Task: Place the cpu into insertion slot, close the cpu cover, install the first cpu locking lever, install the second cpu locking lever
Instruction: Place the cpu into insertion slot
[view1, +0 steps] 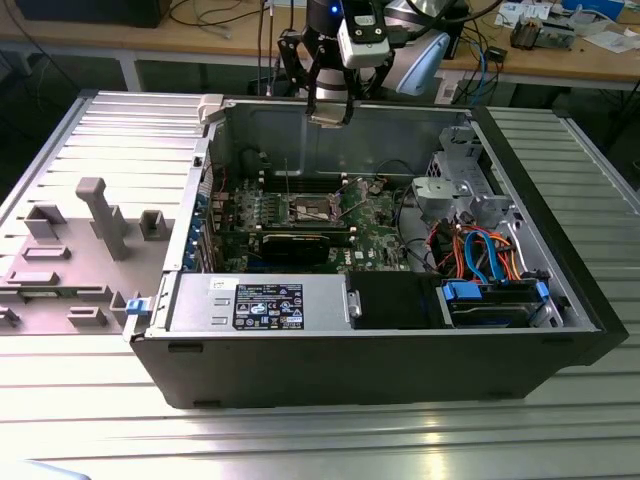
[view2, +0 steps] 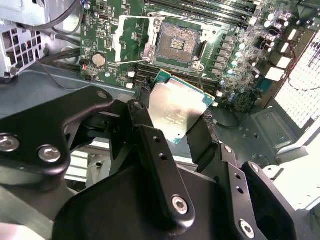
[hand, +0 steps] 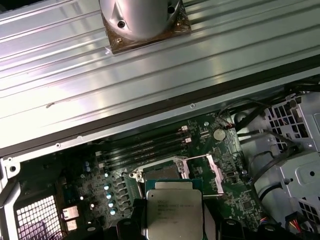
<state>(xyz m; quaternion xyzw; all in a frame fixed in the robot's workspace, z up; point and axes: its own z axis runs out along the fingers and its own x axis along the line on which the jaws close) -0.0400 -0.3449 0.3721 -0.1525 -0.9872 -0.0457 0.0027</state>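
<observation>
**Step in hand (judged): carrying the cpu to the insertion slot.**

The small flat square cpu with a dull silver-grey metal top (view2: 176, 107) is clamped by two opposite edges between the black fingers (view2: 206, 131) of the gripper (view1: 328, 112). The gripper hangs at the upper centre of the exterior view, near the far wall of the open black computer case (view1: 400, 370), well above the board.

The small square insertion slot with a dark centre and silver surround (view2: 177, 42) lies bare on the green circuit board (view2: 95, 25). The thin silver frame of the cpu cover (view2: 118, 40) is swung aside from it.

The chip should be kept level, with its edges square to the socket. It should be lowered straight, without sideways drag, because the contacts are judged fragile. Which corner is keyed cannot be told.

**Surroundings**

- The opened cover is judged the nearest obstruction to the fingers.
- Long narrow black memory slots (hand: 145, 147) run just beside the socket.
- A round silver coin cell (view2: 99, 60) sits near the cover.
- Orange and blue cables (view1: 480, 250), at the exterior view's right centre, lie bunched together.
- The case rests on a ribbed metal worktop (view1: 300, 440).
</observation>
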